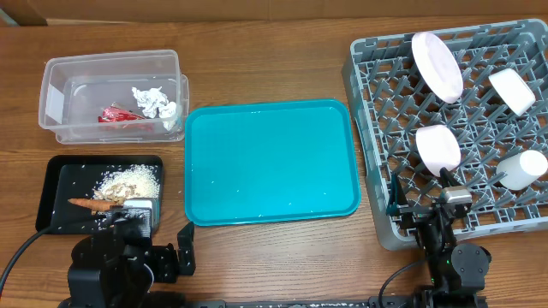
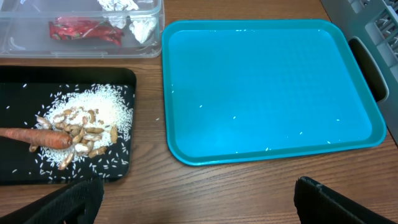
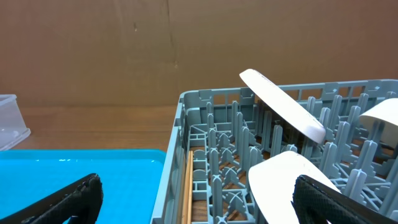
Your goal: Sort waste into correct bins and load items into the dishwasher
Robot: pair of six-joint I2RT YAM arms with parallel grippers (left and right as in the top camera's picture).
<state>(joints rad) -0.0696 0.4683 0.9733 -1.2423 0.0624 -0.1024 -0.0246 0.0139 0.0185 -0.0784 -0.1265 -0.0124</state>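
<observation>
Left gripper (image 2: 198, 205): hovering over the black tray's near right corner, fingers spread wide, holding nothing.
Right gripper (image 3: 199, 208): hovering over the large grey plastic lattice dish rack (image 1: 377, 171), fingers spread wide, holding nothing.
Clear plastic rectangular tub (image 1: 111, 62): holding the crumpled white tissue (image 1: 152, 101) and red crinkled wrapper (image 1: 116, 114).
Shallow black rectangular tray (image 1: 56, 175): carrying the beige crumbly food scraps (image 1: 128, 181) and small orange carrot piece (image 1: 90, 204).
Rack contents: white round plate (image 1: 437, 66), small white bowls (image 1: 438, 147) and white cup (image 1: 524, 168) are leaning among the pegs; thin light wooden chopsticks (image 3: 188, 186) are lying along its left wall.

The tabletop (image 1: 257, 68) is brown wood. Four things sit right on it. A clear tub (image 1: 51, 94) is at the far left. A black tray (image 1: 56, 184) lies just in front of the tub. A big teal tray (image 1: 270, 162) lies in the middle, just beside both. A grey dish rack (image 1: 364, 111) sits on the right, close to the teal tray.
</observation>
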